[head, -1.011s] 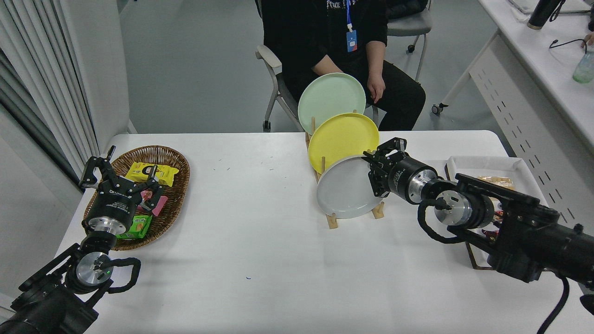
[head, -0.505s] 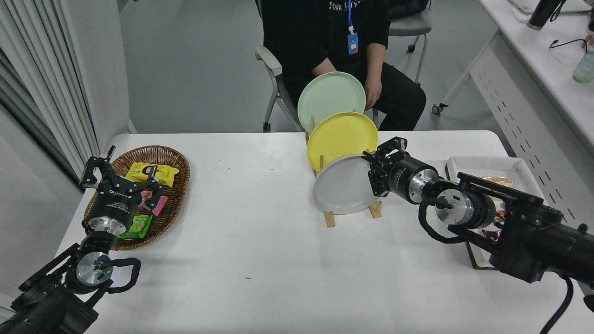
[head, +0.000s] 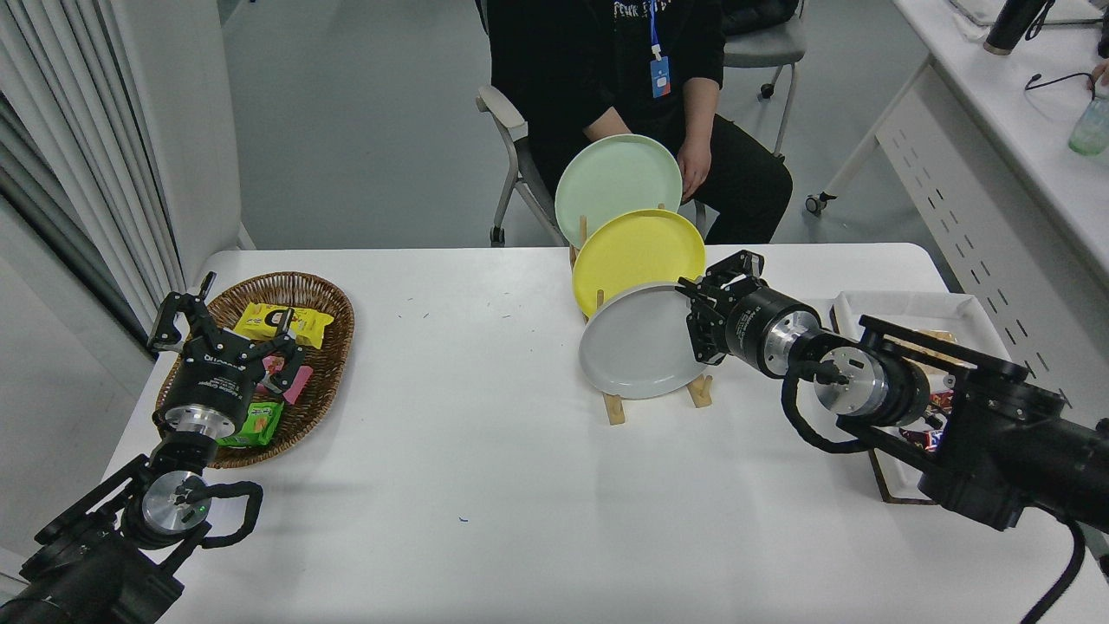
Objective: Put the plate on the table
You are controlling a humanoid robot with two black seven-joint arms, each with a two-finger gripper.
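Observation:
The light-grey plate (head: pixel 637 342) is held tilted, lifted a little above the front of the wooden plate rack (head: pixel 617 409) on the white table (head: pixel 485 468). My right gripper (head: pixel 696 321) is shut on the plate's right rim. Behind it a yellow plate (head: pixel 637 250) and a pale mint-green plate (head: pixel 617 182) stand upright in the rack. My left gripper (head: pixel 195 316) is parked at the lower left over a wicker basket, fingers spread open and empty.
A wicker basket (head: pixel 325 299) with snack packets sits at the left. A white tray (head: pixel 901 308) with snacks lies at the right behind my right arm. A person in black sits at the far side, a hand (head: pixel 690 173) near the mint-green plate.
My right gripper has lifted the grey plate up and slightly left, off the rack's front slots. The left arm has not moved.

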